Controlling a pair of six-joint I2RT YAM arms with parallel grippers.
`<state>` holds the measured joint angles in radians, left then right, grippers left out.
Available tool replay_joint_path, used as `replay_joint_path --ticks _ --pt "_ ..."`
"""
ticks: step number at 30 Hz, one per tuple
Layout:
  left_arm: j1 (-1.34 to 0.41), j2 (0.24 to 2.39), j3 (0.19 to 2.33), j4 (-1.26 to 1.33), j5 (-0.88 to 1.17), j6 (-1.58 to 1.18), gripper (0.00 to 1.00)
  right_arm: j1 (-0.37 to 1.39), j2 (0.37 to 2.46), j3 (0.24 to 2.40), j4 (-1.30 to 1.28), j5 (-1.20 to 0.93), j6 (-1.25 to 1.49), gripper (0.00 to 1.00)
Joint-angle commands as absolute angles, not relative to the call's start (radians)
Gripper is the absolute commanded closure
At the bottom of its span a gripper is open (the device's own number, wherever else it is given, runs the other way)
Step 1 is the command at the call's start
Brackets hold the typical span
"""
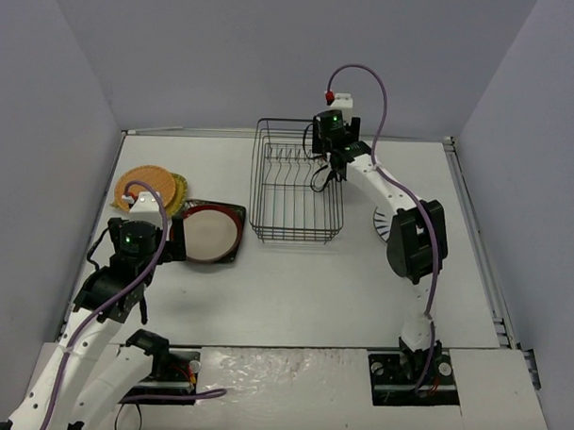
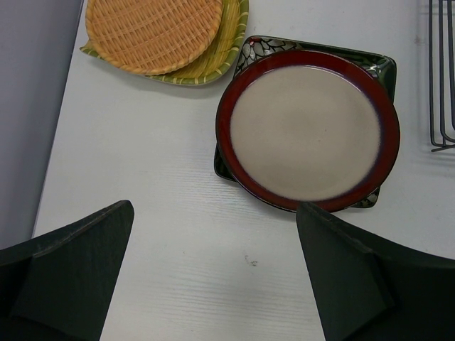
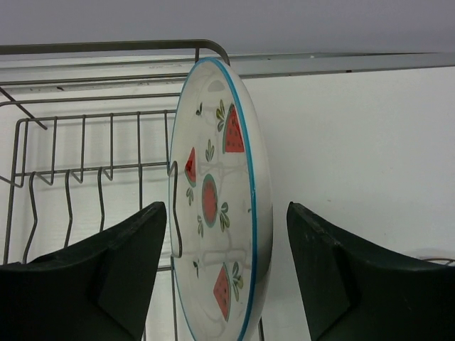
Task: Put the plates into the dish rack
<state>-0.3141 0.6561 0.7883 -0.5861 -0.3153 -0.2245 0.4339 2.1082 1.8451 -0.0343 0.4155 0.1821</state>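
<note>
The white plate with red fruit marks (image 3: 220,206) stands on edge at the right end of the black wire dish rack (image 1: 297,192), between divider prongs (image 3: 67,195). My right gripper (image 3: 226,210) is open around it, both fingers apart from it; in the top view the gripper (image 1: 333,152) hangs over the rack's far right corner. The red-rimmed cream plate (image 2: 306,131) lies on the dark square plate (image 2: 264,47). The orange plate (image 2: 153,28) lies on the yellow-green plate (image 2: 222,60). My left gripper (image 2: 215,213) is open and empty, above bare table just short of the red-rimmed plate.
The black-striped white plate (image 1: 381,221) lies right of the rack, mostly hidden by my right arm (image 1: 413,238). The rack's left edge (image 2: 441,78) shows at the right of the left wrist view. Grey walls enclose the table on three sides.
</note>
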Motion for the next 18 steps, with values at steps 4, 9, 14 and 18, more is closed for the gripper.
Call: replay_joint_path --ticks 4,9,14,18 --pt "-0.318 0.649 0.831 -0.546 -0.327 -0.227 0.03 0.391 1.833 1.767 0.005 0.39 0.272 0.17" --pt "-0.319 0.646 0.833 -0.542 -0.322 -0.227 0.03 0.226 1.606 1.545 -0.027 0.175 0.383 0.12" --pt "-0.319 0.646 0.83 -0.536 -0.307 -0.227 0.03 0.01 1.436 1.3 -0.031 -0.042 0.433 0.09" --pt "-0.319 0.649 0.83 -0.534 -0.292 -0.225 0.03 -0.251 1.363 1.085 -0.029 -0.161 0.483 0.11"
